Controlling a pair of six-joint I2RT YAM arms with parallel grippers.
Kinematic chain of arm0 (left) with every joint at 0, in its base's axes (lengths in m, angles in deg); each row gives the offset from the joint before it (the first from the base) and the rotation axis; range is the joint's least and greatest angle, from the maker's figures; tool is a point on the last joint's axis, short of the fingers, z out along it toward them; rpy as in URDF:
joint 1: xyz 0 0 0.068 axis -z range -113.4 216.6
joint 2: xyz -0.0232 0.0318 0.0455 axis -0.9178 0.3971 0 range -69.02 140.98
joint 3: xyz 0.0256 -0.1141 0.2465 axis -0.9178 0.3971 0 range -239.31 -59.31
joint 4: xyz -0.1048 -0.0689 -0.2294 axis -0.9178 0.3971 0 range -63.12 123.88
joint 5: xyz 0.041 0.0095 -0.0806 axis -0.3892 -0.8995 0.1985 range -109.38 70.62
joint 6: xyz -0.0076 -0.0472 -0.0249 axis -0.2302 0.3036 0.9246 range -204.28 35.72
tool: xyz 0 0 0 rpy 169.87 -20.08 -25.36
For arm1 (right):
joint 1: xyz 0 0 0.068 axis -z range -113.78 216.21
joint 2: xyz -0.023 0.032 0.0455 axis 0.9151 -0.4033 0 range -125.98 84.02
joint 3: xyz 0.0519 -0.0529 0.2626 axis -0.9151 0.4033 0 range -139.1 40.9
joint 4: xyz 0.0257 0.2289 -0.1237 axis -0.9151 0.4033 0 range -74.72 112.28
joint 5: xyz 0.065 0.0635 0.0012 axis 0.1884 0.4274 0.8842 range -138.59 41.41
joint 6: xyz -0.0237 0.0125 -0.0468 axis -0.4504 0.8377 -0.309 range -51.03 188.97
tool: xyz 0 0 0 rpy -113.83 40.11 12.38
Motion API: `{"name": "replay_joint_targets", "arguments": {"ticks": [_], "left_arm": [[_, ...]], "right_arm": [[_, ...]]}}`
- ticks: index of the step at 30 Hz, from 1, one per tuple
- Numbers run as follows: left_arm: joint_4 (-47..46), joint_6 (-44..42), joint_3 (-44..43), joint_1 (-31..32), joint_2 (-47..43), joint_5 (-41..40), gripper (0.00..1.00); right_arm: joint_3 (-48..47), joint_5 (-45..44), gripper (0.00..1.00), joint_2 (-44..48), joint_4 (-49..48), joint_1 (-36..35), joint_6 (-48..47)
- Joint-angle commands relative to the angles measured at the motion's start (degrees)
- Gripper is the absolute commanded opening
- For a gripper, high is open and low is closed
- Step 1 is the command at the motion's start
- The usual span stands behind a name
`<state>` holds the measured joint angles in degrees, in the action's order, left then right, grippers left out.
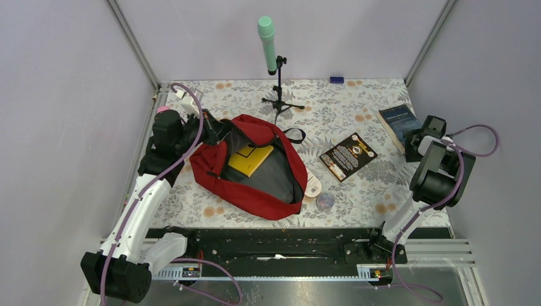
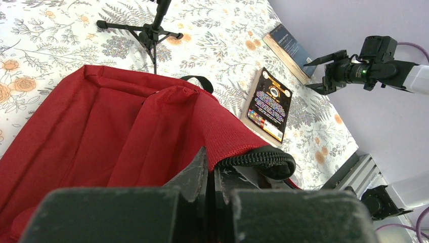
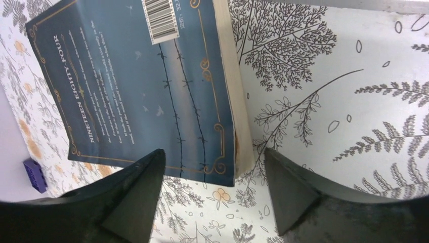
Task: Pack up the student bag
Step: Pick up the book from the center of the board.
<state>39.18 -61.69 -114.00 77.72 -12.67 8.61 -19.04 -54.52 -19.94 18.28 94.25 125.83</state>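
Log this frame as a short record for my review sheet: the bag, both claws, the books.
bag: student bag lying open on the table, yellow book inside
left: left claw shut on the bag's rim
right: right claw open, jaws either side of a corner of the blue book
outside the bag: blue book, black book, both flat on the table

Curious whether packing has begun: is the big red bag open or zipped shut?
Open. The student bag gapes wide at its mouth, showing its dark grey lining and a yellow book lying inside.
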Motion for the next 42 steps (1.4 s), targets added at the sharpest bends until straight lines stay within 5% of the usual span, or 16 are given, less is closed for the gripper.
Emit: {"name": "replay_joint_targets", "arguments": {"ticks": [1,12,22,31,42], "left_arm": [[-6.56,0.96,-0.59,-0.95,-1.07,1.59,0.0],[-6.89,1.4,-0.5,-1.37,-1.21,2.2,0.0],[-7.14,1.65,-0.41,-1.57,-1.16,2.43,0.0],[-7.23,1.67,-0.41,-1.8,-1.16,2.57,0.0],[-7.35,1.67,-0.24,-1.8,-1.17,2.36,0.0]], "right_arm": [[-1.08,1.68,0.72,-2.16,-0.75,1.59,5.17],[1.16,1.21,0.41,1.31,-6.59,1.53,4.85],[1.16,2.84,0.0,0.65,-9.51,1.57,2.89],[7.6,4.25,0.0,7.16,-10.72,0.81,-2.08],[27.82,0.66,0.0,23.19,-16.65,-8.0,1.47]]}}
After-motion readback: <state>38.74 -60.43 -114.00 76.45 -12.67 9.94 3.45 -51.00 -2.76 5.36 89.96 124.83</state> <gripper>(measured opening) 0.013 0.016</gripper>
